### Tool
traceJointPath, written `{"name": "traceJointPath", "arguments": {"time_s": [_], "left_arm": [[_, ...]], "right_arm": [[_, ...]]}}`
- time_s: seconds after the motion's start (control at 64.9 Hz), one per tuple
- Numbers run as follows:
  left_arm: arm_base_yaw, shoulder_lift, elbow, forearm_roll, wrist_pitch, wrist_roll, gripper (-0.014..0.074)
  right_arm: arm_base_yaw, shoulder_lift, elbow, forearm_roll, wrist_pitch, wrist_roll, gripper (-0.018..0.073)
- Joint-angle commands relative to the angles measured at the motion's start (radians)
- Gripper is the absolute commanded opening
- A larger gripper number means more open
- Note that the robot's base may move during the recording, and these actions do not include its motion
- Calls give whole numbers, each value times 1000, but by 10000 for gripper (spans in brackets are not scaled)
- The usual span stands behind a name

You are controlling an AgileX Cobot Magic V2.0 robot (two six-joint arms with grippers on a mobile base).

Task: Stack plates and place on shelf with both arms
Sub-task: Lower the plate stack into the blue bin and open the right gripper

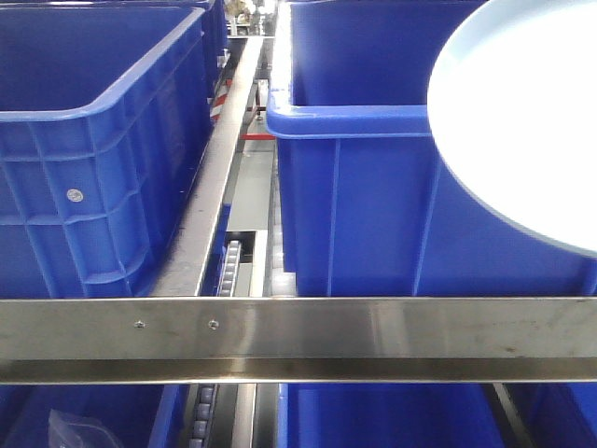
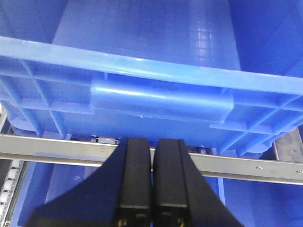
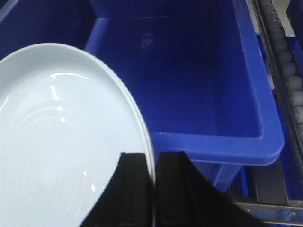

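Note:
A pale blue-white plate point(image 3: 57, 137) is held up on edge in the air in front of a blue bin point(image 3: 189, 94). My right gripper point(image 3: 154, 163) is shut on its rim, one finger on each face. The same plate point(image 1: 522, 121) fills the right side of the front view, over the right bin point(image 1: 373, 205). My left gripper point(image 2: 151, 146) is shut with nothing between its fingers, pointing at the handle of the left bin point(image 2: 161, 99). Only one plate is in view.
A steel shelf rail point(image 1: 298, 327) crosses the front view under two blue bins point(image 1: 93, 159). Roller tracks point(image 3: 289, 80) run beside the right bin. More blue bins sit on the level below point(image 1: 392, 415).

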Motion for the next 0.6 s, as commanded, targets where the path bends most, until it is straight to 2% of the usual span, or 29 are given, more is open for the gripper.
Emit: {"name": "traceJointPath", "arguments": {"time_s": [0.0,0.585], "left_arm": [[3,4,-30,0,-78,-10,90],[3,4,-30,0,-78,-10,90]], "right_arm": [[-7,0,-33,-3,-96,-2,22],[-7,0,-33,-3,-96,-2,22]]}}
